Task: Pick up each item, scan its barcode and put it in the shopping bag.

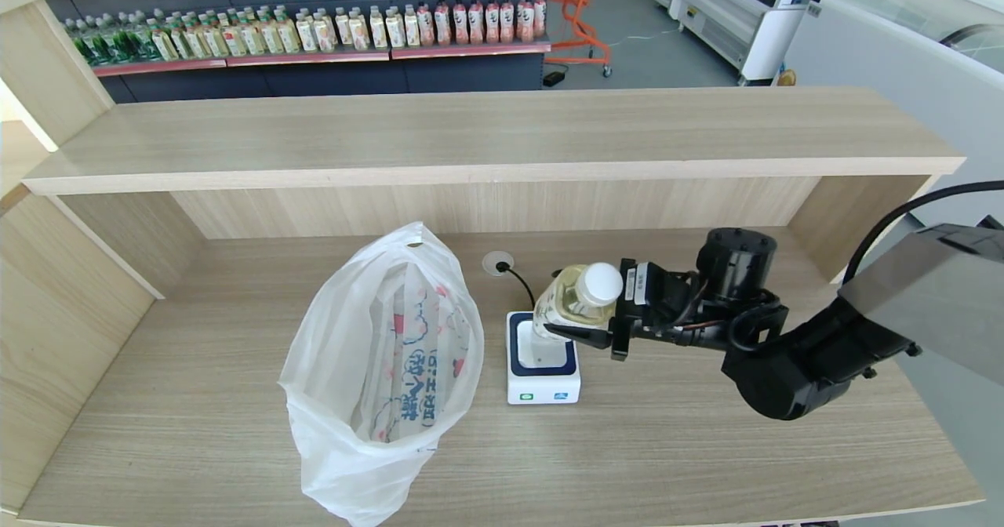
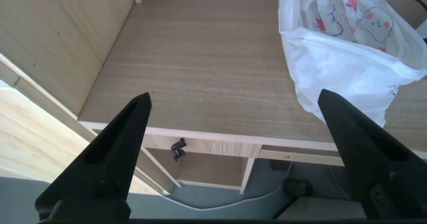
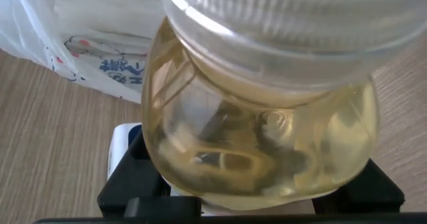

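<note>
Clear plastic, ribbed at the neck and filled with pale yellow liquid, the bottle (image 1: 584,292) has a white screw cap. The right gripper (image 1: 569,307) holds it with its black jaws clenched on the body. Its long axis tilts: the base points down at the scanner (image 1: 543,370), the cap up and towards the robot's right. The scanner is a white rounded box with a dark-framed window, and a black cable (image 1: 522,280) runs to it.

Just beside it on the left stands the thin, crinkled white shopping bag (image 1: 376,378), mouth open, with printed packets inside.

The pale woodgrain desk (image 1: 706,448) is walled at the back and sides. A broad stretch of wood lies between the scanner and the near edge.

The left gripper (image 2: 235,101) hangs above that near edge, left of the bag, its jaws released and wide apart.
</note>
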Tool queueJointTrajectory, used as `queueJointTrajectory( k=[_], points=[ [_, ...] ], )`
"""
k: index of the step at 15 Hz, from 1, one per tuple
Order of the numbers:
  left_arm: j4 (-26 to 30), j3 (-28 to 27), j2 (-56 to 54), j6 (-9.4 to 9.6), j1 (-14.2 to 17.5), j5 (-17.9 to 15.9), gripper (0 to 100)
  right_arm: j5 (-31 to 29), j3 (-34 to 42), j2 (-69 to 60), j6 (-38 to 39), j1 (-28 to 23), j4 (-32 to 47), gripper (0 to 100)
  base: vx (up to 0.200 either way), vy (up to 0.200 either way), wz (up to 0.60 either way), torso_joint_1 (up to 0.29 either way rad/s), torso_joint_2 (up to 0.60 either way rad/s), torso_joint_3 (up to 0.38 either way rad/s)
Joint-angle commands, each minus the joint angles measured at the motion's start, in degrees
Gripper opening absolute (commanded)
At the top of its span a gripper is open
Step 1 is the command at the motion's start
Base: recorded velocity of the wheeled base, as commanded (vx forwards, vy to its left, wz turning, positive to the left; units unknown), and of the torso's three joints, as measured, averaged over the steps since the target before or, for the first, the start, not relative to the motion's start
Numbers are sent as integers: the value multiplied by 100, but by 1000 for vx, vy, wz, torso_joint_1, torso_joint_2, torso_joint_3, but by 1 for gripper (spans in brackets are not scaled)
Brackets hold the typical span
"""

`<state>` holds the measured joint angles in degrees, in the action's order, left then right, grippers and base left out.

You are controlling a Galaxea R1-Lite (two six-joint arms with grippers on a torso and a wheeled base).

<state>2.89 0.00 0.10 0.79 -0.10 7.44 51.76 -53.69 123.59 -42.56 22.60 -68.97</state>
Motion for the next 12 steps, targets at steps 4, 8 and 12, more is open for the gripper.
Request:
queueJointTrajectory(
  k=[4, 8, 12],
  points=[
    [1, 0, -1, 0, 1, 3, 100, 132, -151, 359, 2, 16, -371, 0, 0, 0, 0, 0, 0, 0],
    [1, 0, -1, 0, 10, 3, 100, 282, -160, 640, -16, 16, -828, 0, 0, 0, 0, 0, 0, 0],
    [1, 0, -1, 0, 1, 3, 100, 317, -151, 675, -25, 16, -890, 0, 0, 0, 0, 0, 0, 0]
  ],
)
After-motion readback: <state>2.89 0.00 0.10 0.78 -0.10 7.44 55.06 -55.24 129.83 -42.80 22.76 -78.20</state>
